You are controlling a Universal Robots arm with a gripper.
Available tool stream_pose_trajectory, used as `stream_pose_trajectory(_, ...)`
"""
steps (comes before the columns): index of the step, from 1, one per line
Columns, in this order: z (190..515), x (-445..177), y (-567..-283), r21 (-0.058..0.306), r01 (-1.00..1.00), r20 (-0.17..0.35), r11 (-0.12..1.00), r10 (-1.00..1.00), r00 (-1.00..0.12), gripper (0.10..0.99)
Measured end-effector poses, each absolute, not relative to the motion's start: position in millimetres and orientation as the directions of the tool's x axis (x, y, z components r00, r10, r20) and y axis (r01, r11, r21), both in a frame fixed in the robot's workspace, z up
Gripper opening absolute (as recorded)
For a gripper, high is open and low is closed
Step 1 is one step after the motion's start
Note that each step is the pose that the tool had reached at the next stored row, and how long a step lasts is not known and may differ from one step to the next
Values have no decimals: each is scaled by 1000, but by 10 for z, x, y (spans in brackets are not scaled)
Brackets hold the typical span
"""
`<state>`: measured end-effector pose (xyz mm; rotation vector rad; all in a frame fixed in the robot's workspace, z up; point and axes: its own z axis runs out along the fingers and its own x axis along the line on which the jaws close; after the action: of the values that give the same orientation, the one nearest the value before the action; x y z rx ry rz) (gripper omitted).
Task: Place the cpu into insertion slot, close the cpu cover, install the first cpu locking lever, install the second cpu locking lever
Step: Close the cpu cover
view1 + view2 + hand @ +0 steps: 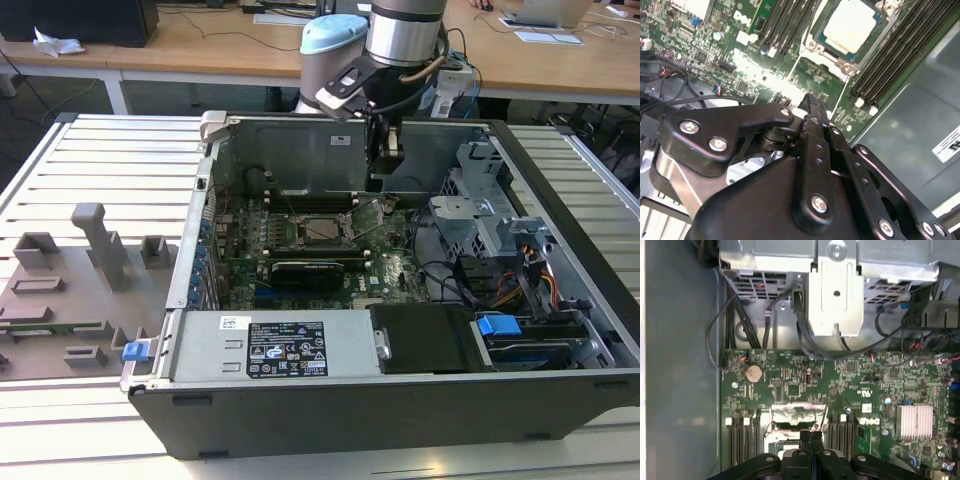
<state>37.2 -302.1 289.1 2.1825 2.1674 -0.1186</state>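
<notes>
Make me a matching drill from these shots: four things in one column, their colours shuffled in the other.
Things:
1. chip
2. gripper
3. board
4. drive clip

Colours:
A. green
B. blue
C. pale silver
D. black

Pairs: 1-C, 2-D, 3-A, 4-B
</notes>
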Motion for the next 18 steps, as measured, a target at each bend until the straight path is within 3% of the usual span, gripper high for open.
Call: stream_pose_trajectory(18,2790,523,-3014,-11,1000,-104,-8,995,6,106)
